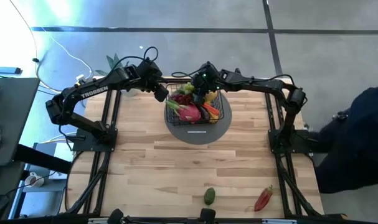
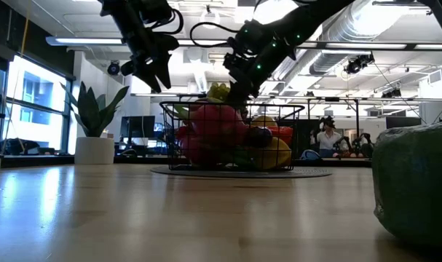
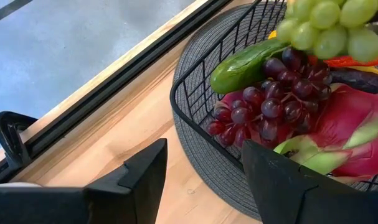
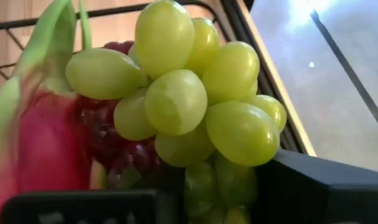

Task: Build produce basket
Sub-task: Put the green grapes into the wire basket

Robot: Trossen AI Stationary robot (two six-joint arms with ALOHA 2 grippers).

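Observation:
The black wire basket stands on a round grey mat at the table's far middle. It holds a pink dragon fruit, purple grapes, a green cucumber and other produce. My right gripper is over the basket's far side, shut on a bunch of green grapes, which also shows above the rim in the low view. My left gripper hangs open just outside the basket's left rim and touches nothing. My right gripper pinches one end of the green grape bunch between its two fingers. The fingers slant down from the table's far right. The rest of the bunch sticks out beyond the fingertips, above the purple grapes and the dragon fruit; whether it touches them I cannot tell.
An avocado and a red chilli lie near the table's front edge, with bare wood between them and the mat. A potted plant stands at the far left corner. A person is beyond the table's right edge.

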